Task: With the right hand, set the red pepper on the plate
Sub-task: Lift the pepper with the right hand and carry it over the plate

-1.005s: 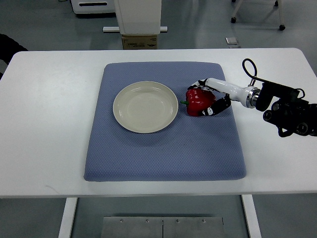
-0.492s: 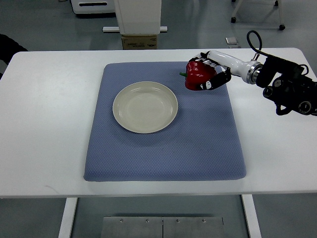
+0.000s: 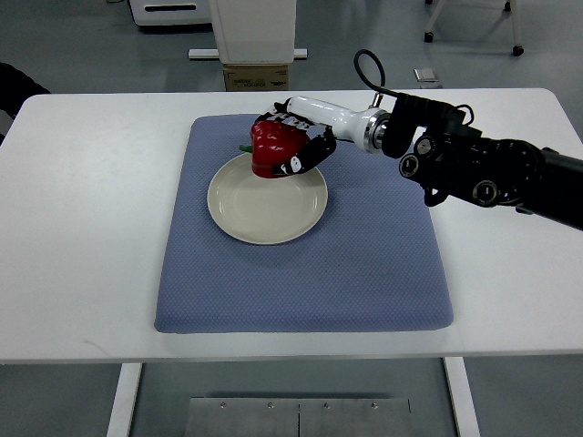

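Observation:
My right hand (image 3: 291, 144) is shut on the red pepper (image 3: 273, 147) and holds it over the far edge of the cream plate (image 3: 264, 208). The pepper's green stem points left. The plate lies on the blue mat (image 3: 364, 264), left of its middle, with nothing on its near part. The right arm (image 3: 474, 168) reaches in from the right edge, across the mat's far right corner. Whether the pepper touches the plate cannot be told from this view. The left arm does not show.
The mat rests on a white table (image 3: 82, 228). Beyond the table's far edge stand a cardboard box (image 3: 257, 76) and a white machine base (image 3: 255, 27). A dark object (image 3: 16, 86) shows at the far left.
The right hand lifted the pepper off the mat beside the plate's right and carried it left, and now holds it over the plate's far rim.

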Controlling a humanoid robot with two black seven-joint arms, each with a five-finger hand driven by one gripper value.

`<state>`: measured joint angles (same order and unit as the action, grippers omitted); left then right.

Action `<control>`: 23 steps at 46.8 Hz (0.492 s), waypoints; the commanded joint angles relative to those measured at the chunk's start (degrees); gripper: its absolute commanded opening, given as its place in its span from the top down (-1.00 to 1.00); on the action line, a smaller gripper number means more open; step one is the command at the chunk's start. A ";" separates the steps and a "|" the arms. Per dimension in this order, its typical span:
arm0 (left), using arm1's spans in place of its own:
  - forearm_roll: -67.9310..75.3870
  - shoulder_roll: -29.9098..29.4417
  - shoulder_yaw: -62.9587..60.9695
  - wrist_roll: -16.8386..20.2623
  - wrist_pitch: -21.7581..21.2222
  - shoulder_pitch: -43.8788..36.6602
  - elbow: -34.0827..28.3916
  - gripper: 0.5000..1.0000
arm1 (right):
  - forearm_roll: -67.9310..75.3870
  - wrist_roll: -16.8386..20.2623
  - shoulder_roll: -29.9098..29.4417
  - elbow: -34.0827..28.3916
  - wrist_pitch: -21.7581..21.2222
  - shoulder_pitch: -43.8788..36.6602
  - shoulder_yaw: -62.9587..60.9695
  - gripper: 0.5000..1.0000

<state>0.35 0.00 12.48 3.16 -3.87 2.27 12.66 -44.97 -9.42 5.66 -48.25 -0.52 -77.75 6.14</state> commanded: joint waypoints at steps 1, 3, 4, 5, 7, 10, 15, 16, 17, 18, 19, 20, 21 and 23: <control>0.00 0.00 0.00 0.00 0.00 0.01 0.00 -1.00 | -0.03 0.19 -1.79 0.00 -0.01 0.40 -0.25 1.00; 0.00 0.00 0.00 0.00 0.00 0.01 0.00 -1.00 | -0.03 0.19 -2.58 0.00 -0.01 0.75 -0.60 1.00; 0.00 0.00 0.00 0.00 0.00 0.01 0.00 -1.00 | -0.03 0.19 -2.93 0.00 -0.01 0.93 -0.86 1.00; 0.00 0.00 0.00 0.00 0.00 0.01 0.00 -1.00 | 0.05 0.28 -3.37 0.00 -0.01 1.28 -1.04 1.00; 0.00 0.00 0.00 0.00 0.00 0.01 0.00 -1.00 | -0.03 0.28 -4.16 0.00 0.08 1.98 -1.65 1.00; 0.00 0.00 0.00 0.00 0.00 0.01 0.00 -1.00 | -0.12 0.63 -4.87 0.00 0.25 3.13 -2.27 1.00; 0.00 0.00 0.00 0.00 0.00 0.01 0.00 -1.00 | -0.12 1.25 -5.66 0.09 0.43 4.18 -2.62 1.00; 0.00 0.00 0.00 0.00 0.00 0.01 0.00 -1.00 | -0.12 1.33 -5.66 0.09 0.43 4.45 -2.62 1.00; 0.00 0.00 0.00 0.00 0.00 0.01 0.00 -1.00 | -0.12 1.42 -5.66 0.09 0.52 4.71 -2.62 1.00; 0.00 0.00 0.00 0.00 0.00 0.01 0.00 -1.00 | -0.21 1.42 -5.66 0.17 0.60 5.06 -2.62 1.00; 0.00 0.00 0.00 0.00 0.00 0.01 0.00 -1.00 | -0.21 1.51 -5.66 0.26 0.69 5.32 -2.62 1.00; 0.00 0.00 0.00 0.00 0.00 0.01 0.00 -1.00 | -0.21 1.51 -5.66 0.35 0.78 5.59 -2.71 1.00; 0.00 0.00 0.00 0.00 0.00 0.01 0.00 -1.00 | -0.30 1.51 -5.66 0.35 0.87 5.85 -2.71 1.00; 0.00 0.00 0.00 0.00 0.00 0.01 0.00 -1.00 | -0.30 1.51 -5.66 0.44 1.31 6.20 -2.71 1.00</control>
<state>0.35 0.00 12.48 3.16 -3.87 2.28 12.66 -45.23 -7.92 -0.01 -47.93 0.31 -72.05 3.45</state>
